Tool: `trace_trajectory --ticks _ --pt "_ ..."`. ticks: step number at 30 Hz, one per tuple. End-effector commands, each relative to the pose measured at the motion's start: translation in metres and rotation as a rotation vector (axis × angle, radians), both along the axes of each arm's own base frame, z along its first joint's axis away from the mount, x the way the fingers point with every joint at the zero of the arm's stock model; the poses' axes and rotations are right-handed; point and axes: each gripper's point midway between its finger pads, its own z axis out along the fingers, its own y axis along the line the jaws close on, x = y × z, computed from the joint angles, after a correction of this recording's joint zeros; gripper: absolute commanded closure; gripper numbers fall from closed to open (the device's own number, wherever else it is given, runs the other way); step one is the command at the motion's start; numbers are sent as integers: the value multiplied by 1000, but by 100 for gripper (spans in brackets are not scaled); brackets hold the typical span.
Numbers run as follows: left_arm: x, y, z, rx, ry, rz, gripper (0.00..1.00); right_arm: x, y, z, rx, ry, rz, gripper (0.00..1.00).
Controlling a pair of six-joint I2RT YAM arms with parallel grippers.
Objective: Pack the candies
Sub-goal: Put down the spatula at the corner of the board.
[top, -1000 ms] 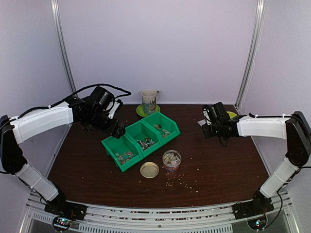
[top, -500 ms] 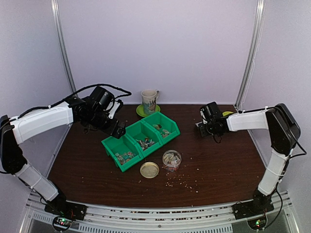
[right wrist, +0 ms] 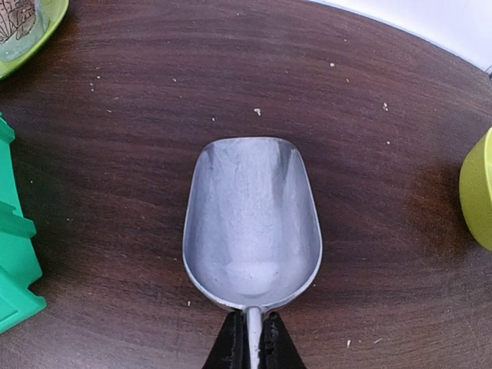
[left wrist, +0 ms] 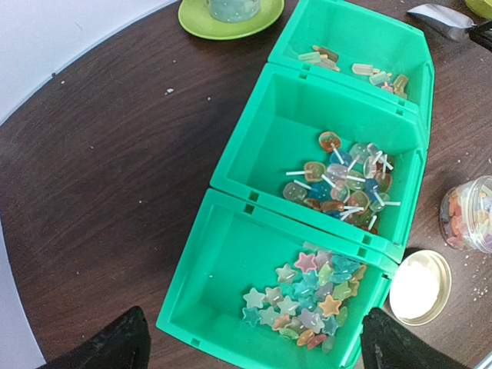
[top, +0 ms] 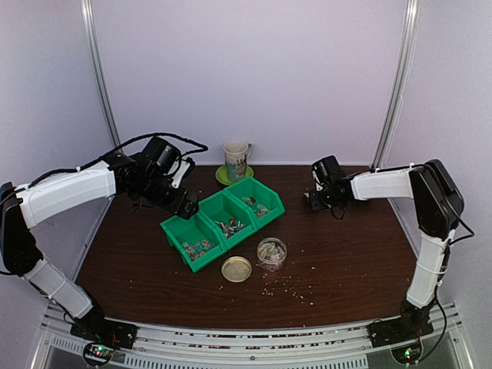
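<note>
The right gripper (right wrist: pixel 250 340) is clenching the thin handle of an empty silver metal scoop (right wrist: pixel 251 219), its jaws pressing in on both sides of the stem. It is holding the scoop low over the far right part of the dark brown wooden table (top: pixel 354 254), with the open end of the bowl facing left; whether the scoop is touching the wood cannot be told. The left gripper (top: pixel 184 204) is hanging released and spread wide, grasping nothing, above the left end of a diagonal row of three green plastic bins (left wrist: pixel 231 269).

The small loose candies in mixed colours (left wrist: pixel 311 296) are lying as a heap of star shapes in the near-left bin, crowding its right corner. The middle bin is holding little round lollipops on white sticks (left wrist: pixel 342 181), and the far bin is carrying a few pale pieces along its near side. A clear round plastic jar (top: pixel 271 254), partly filled with more mixed pieces, is standing just near of the bins, and a round tan jar lid (top: pixel 236 269) is lying flat just to its left. Tiny pale specks (top: pixel 288 288) are lying scattered on the table near of the jar. A patterned ceramic mug (top: pixel 236 159) is sitting on a lime green saucer (top: pixel 223 178) at the far edge.
</note>
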Motion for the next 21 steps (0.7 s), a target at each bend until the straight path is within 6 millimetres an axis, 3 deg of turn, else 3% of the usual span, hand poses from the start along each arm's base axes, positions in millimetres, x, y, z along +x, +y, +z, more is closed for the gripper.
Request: trace_trajectory --ticks 1,7,21 --pt "5 -3 8 -12 -33 -4 2 1 6 -14 17 81 12 98" --pt "6 -3 7 -11 -31 -3 2 -3 11 -25 21 135 34 96" --pt "6 -1 8 -9 -34 4 2 -5 10 -23 13 135 38 90"
